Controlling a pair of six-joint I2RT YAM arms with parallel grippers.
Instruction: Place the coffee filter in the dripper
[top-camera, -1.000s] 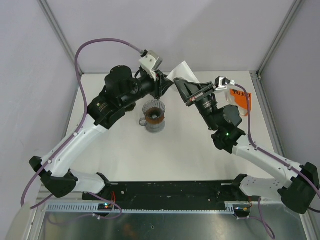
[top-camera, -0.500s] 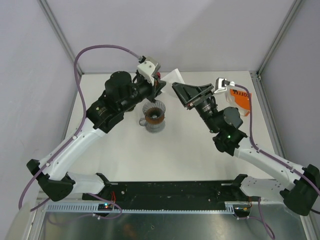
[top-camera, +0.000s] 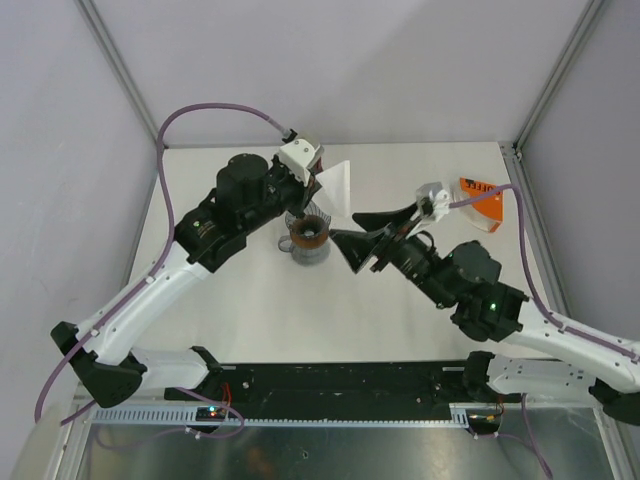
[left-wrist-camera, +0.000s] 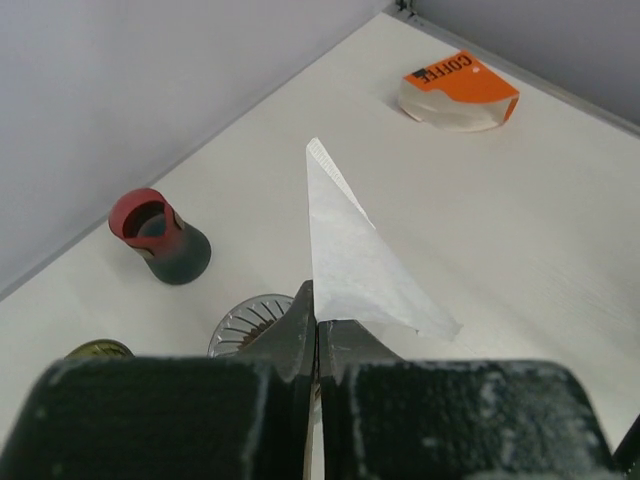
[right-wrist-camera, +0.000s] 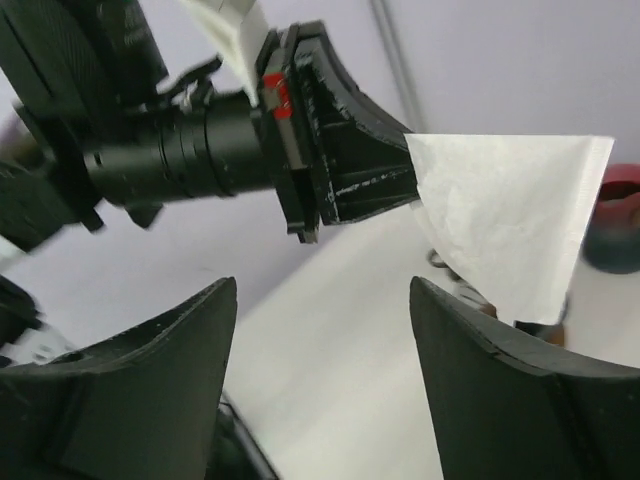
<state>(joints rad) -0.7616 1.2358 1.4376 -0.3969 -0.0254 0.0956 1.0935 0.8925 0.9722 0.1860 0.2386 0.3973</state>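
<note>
white coffee filter (left-wrist-camera: 352, 262) — in left gripper (left-wrist-camera: 317, 330)

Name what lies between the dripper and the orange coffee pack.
The right end effector, open, and its wrist lie between the dripper and the coffee pack, as the top external view shows.

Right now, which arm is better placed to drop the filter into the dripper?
Left, I'd say. The left end effector is shut on the filter, right by the dripper. The right end effector is open, holds nothing, and sits off to the side.
</note>
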